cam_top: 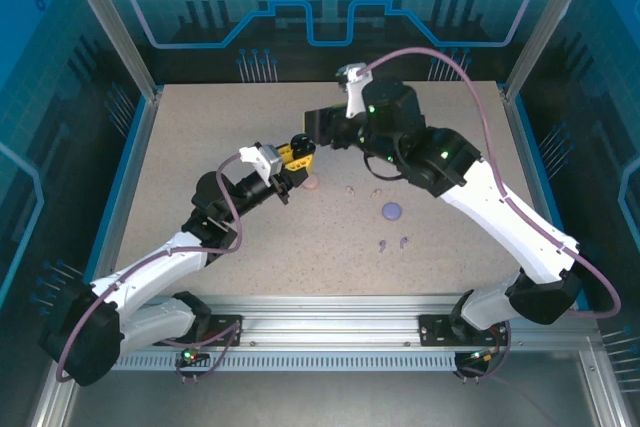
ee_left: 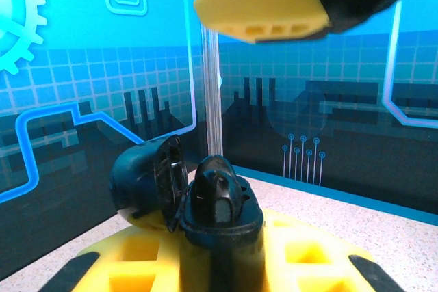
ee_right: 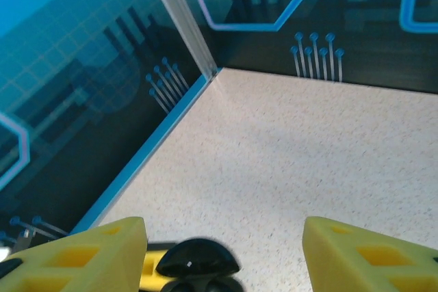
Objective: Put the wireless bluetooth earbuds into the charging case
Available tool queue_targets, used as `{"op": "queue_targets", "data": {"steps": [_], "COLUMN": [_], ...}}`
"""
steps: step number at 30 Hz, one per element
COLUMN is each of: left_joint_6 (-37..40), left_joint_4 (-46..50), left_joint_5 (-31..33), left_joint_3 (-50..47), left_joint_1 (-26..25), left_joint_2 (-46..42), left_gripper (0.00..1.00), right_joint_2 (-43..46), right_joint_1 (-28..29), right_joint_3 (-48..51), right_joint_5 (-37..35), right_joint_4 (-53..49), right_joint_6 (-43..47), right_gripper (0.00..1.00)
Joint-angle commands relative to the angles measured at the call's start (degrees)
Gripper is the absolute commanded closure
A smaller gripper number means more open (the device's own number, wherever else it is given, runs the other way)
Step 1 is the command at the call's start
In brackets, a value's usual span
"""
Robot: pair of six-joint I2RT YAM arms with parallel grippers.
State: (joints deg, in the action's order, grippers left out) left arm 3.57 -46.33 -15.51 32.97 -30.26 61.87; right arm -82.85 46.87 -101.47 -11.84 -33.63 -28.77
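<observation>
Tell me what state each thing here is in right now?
Left claw, shut on the black case.
Right claw, open, gripping nothing.
Black case, lid open, held up.
Black earbud, sitting in the black case.
Pink earbuds, loose on the table.
Lilac earbuds, loose on the table.

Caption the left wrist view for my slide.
Left jaws shut on the open black charging case, a black earbud standing inside.

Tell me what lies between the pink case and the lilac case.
Two pale pink earbuds lie loose between the pink case and the lilac case, as the top view shows.
</observation>
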Motion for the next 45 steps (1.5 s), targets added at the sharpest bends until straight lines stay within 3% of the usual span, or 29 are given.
{"op": "queue_targets", "data": {"steps": [1,6,13,17,26,32,36,38,41,45], "left_joint_6": [1.3,1.5,0.3,0.3,0.2,-0.5,-3.7,-8.3,-16.5,-24.4], "left_joint_4": [-0.9,0.5,0.8,1.3,1.6,1.7,2.0,2.3,7.7,18.0], "left_joint_5": [-1.4,-2.7,-3.8,-3.8,-2.0,-2.1,-0.7,2.6,6.8,9.4], "left_joint_3": [1.4,1.8,3.3,3.9,4.5,5.0,4.7,3.4,2.7,3.2], "left_joint_1": [-0.3,-0.3,-0.5,-0.5,-0.6,-0.6,-0.6,-0.6,-0.5,-0.1], "left_joint_2": [0.1,0.4,2.4,2.8,3.6,4.6,6.2,7.3,8.6,10.8], "left_gripper": [1.00,1.00,1.00,1.00,1.00,1.00,1.00,1.00,1.00,1.00], "right_joint_2": [-3.2,-16.2,-31.6,-32.9,-22.4,-14.7,-11.6,-8.5,-3.3,1.4], "right_joint_1": [-4.0,-8.2,-8.5,-8.2,-5.6,-4.4,-7.0,-10.2,-14.9,-17.8], "right_joint_3": [-7.4,-25.1,-41.5,-40.1,-25.3,-16.3,-13.1,-8.3,1.8,13.5], "right_joint_5": [4.1,12.3,17.7,19.7,19.5,15.1,6.2,2.7,2.9,4.0], "right_joint_4": [-4.7,-18.2,-29.9,-30.8,-27.3,-23.5,-22.1,-19.5,-14.0,-10.7], "right_joint_6": [-1.7,-0.4,2.3,2.6,2.8,0.9,-3.9,-7.6,-10.8,-11.8], "right_gripper": [0.38,0.45,0.73,0.83,0.86,0.84,0.70,0.61,0.51,0.46]}}
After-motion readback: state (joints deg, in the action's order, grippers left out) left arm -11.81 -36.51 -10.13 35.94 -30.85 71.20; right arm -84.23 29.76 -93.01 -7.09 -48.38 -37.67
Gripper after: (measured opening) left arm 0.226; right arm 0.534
